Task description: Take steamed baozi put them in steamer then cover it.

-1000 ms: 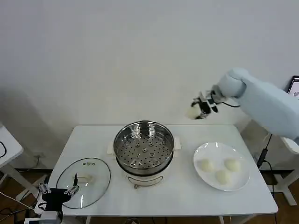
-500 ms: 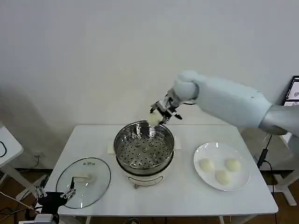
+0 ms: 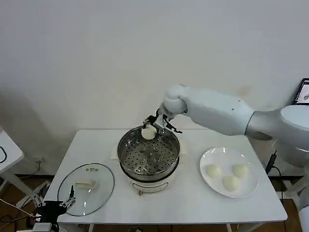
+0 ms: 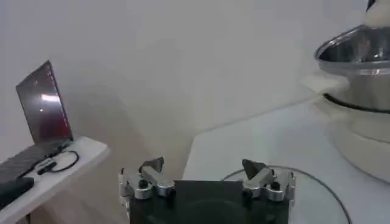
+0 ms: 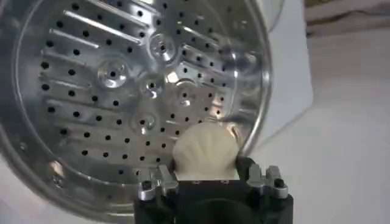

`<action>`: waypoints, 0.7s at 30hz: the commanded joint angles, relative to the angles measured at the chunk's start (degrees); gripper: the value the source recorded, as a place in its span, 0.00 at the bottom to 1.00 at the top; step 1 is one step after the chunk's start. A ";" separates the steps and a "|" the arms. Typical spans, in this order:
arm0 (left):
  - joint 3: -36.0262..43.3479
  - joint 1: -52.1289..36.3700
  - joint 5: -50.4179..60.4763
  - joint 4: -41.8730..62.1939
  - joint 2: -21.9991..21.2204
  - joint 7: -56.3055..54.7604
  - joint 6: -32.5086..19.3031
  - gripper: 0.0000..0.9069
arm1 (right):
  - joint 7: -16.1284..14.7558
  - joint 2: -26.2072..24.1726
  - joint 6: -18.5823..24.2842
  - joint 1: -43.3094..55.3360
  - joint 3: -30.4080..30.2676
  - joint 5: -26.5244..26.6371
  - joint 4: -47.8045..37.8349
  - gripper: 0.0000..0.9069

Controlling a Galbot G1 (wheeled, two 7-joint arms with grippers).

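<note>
Evenly and brightly lit in the head view, soft and diffuse, with no hard shadows. Faint grey shading on the wall [image 3: 145,58] at lower left, beside the bench [image 3: 193,203]. Bright specular glare on the steamer [image 3: 149,152] rim and perforated tray, strongest at centre of the right wrist view. Dimmer and softer in the left wrist view, hazy toward the right edge where the steamer blurs. Out of focus at the bottom of both wrist views, close to the lens.

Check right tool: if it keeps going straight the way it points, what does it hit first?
Likely the steamer's perforated tray: the right tool, shut on a baozi, points down into the steamer near its rim. Depth unclear.
</note>
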 commanded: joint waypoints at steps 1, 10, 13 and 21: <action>-0.47 0.07 -0.40 0.08 0.14 0.00 0.10 1.00 | 2.88 2.29 4.57 -2.06 -1.05 -6.24 -3.40 0.73; -0.98 0.05 -0.48 0.04 0.18 -0.05 0.04 1.00 | 4.33 4.64 6.38 -3.42 -0.24 -11.85 -7.32 0.73; -0.86 -0.02 -0.47 -0.08 0.07 -0.07 0.03 1.00 | 4.37 5.05 6.48 -3.46 -0.30 -11.75 -7.82 0.73; -0.71 -0.28 -0.45 -0.17 -0.10 -0.13 0.03 1.00 | 5.09 5.58 6.72 -3.92 -0.88 -11.19 -7.79 0.94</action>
